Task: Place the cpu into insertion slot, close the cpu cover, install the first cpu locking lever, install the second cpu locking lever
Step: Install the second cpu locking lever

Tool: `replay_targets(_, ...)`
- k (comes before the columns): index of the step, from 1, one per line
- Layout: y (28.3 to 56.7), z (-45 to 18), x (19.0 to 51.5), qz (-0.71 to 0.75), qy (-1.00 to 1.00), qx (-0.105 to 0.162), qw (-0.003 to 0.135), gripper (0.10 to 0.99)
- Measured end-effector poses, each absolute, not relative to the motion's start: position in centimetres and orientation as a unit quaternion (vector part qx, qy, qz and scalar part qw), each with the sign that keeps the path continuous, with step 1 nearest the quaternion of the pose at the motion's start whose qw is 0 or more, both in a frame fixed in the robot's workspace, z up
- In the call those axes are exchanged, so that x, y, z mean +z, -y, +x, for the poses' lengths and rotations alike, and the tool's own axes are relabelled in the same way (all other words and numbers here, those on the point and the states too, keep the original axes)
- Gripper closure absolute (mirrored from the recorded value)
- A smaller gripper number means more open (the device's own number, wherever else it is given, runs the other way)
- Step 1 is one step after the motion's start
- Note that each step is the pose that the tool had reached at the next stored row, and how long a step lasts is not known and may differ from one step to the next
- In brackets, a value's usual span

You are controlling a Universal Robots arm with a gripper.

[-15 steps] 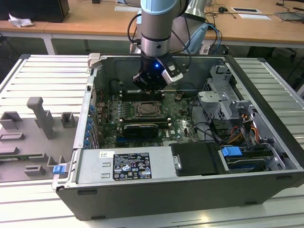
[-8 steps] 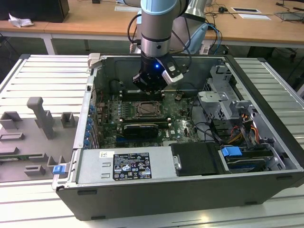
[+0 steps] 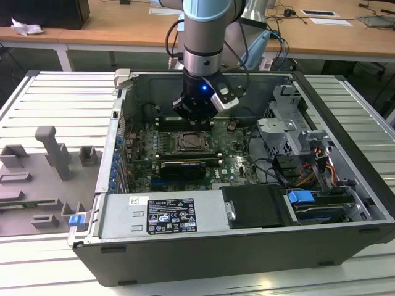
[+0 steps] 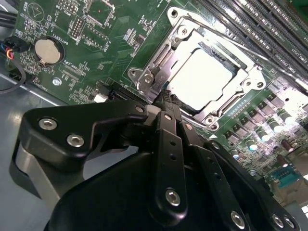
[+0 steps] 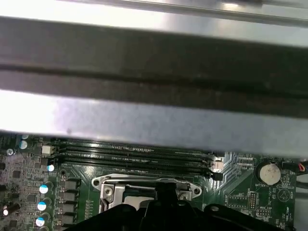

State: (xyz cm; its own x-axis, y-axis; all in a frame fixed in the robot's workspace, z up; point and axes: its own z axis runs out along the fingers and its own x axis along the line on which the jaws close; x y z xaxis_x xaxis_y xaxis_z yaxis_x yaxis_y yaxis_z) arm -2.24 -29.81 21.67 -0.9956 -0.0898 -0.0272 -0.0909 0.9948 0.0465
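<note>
Lying open on a pale ribbed metal workbench (image 3: 55, 98), a large dark grey computer case (image 3: 247, 246) is seen in the exterior view, with wooden desks (image 3: 123, 28) behind it bearing scattered papers. Grey moulded fixture blocks (image 3: 52, 154) are set on the bench toward the exterior view's left. A white printed label (image 3: 170, 216) is carried on the power supply housing; its writing cannot be read. A blue plastic tab (image 3: 302, 197) and bundled coloured cables are held at the case's right in that view.

The green circuit board (image 4: 96, 43) is walled in by the case sides, and open room is left above the board around the square dark insertion slot (image 3: 190, 142). The long black memory slots (image 5: 134, 161) are laid just beside the socket, and a round silver coin battery (image 4: 48, 50) is seated well apart from it.

The pale silvery square cpu (image 4: 204, 79) is seated in the slot, framed by the thin silvery metal cpu cover (image 4: 159, 60), which is laid down flat around it. The black gripper (image 4: 168, 102) is poised just above the cover's edge, its fingers (image 4: 169, 108) drawn together with nothing held between them.
</note>
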Motion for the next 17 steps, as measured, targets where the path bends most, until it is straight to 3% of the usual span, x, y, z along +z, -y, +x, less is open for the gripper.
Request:
replay_targets(6, 30.0, -2.2, 21.9, -0.045, -0.999, 0.024, 0.013, 0.980)
replay_targets(17, 30.1, -2.3, 25.0, -0.045, -0.999, 0.024, 0.013, 0.980)
